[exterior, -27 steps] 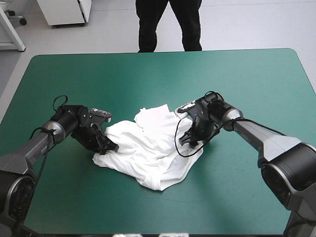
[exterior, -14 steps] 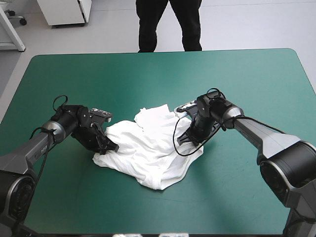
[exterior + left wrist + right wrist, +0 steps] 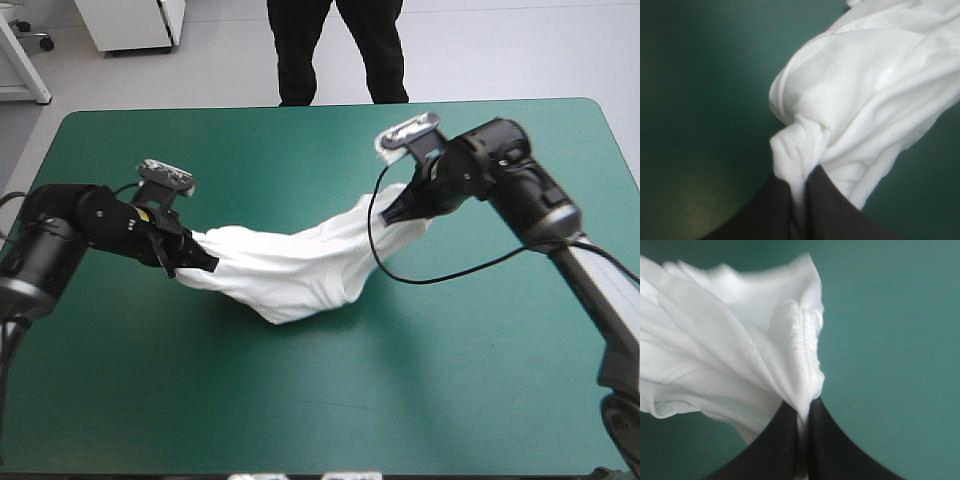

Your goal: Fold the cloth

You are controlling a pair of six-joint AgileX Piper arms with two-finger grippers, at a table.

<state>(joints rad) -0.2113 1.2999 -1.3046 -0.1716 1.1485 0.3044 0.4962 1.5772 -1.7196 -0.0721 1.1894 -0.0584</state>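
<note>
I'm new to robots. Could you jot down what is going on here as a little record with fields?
Thing: white T-shirt, bunched, not yet folded
Left jaws: shut on one end of the T-shirt
Right jaws: shut on the other end, held higher
Shape: slung between the two arms, sagging in the middle
Lowest fold: at or just above the table; I cannot tell which
Table cover: teal-green
</note>
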